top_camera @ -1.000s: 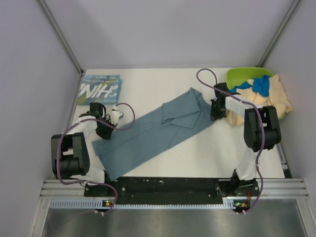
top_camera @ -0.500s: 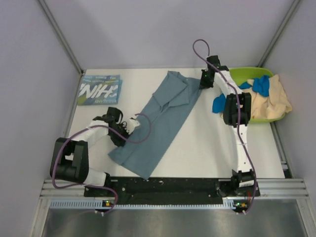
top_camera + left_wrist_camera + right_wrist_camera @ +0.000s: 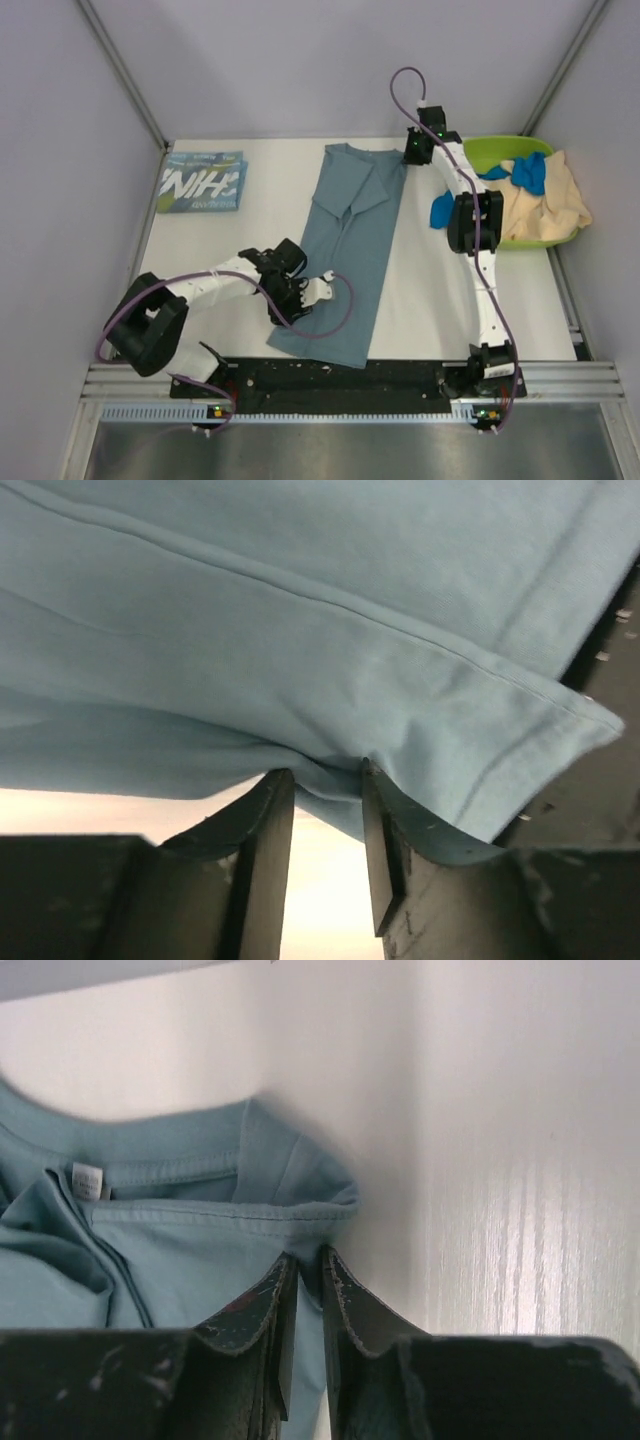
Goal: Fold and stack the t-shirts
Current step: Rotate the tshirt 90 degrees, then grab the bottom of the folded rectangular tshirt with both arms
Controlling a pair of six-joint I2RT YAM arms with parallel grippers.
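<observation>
Aluminium rail (image 3: 350,378) lines the bottom edge. Above it, the white table (image 3: 430,300) carries the slate-blue t-shirt (image 3: 350,250), laid lengthwise up the centre. The left gripper (image 3: 325,775) stands slightly parted at its hem. The right gripper (image 3: 308,1255) is clamped on its top end by the collar. Pale lilac walls (image 3: 330,70) fill the top.

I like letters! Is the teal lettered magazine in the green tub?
No, the teal magazine with white letters lies flat on the white table.
</observation>
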